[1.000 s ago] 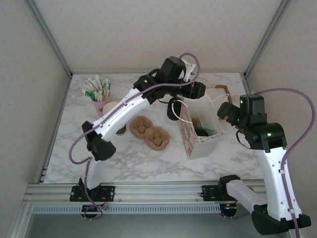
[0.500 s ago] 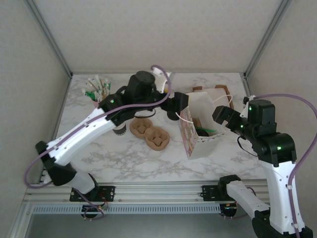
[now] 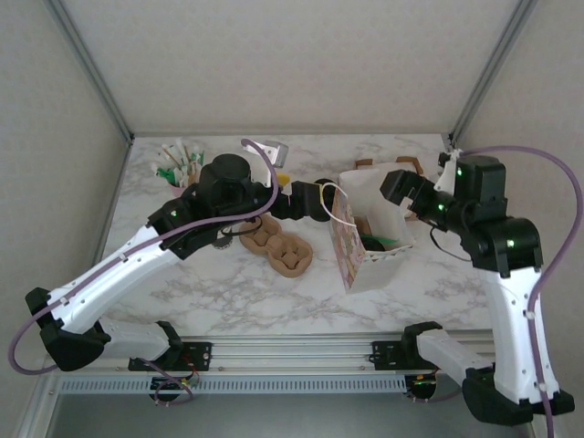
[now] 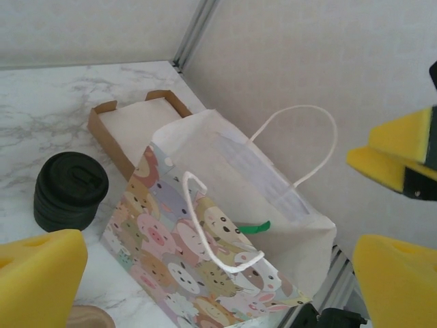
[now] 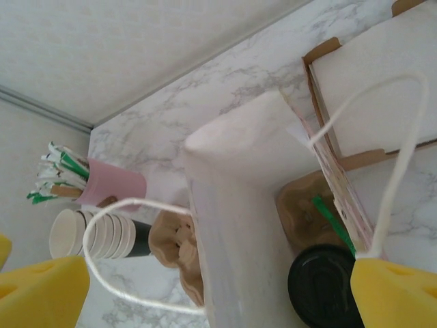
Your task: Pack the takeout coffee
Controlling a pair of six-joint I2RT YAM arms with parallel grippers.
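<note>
Sitting in the cartoon-animal paper bag (image 4: 171, 239) — the takeout coffee (image 5: 321, 283)

No words, numbers or brand marks can be read on anything in these views. The paper bag (image 4: 198, 266) is printed with cartoon animal faces, but no lettering is seen among them. Faint raised marks are seen on the top of the black squat cylinder (image 4: 72, 181) beside it, too small to be made out.
</note>
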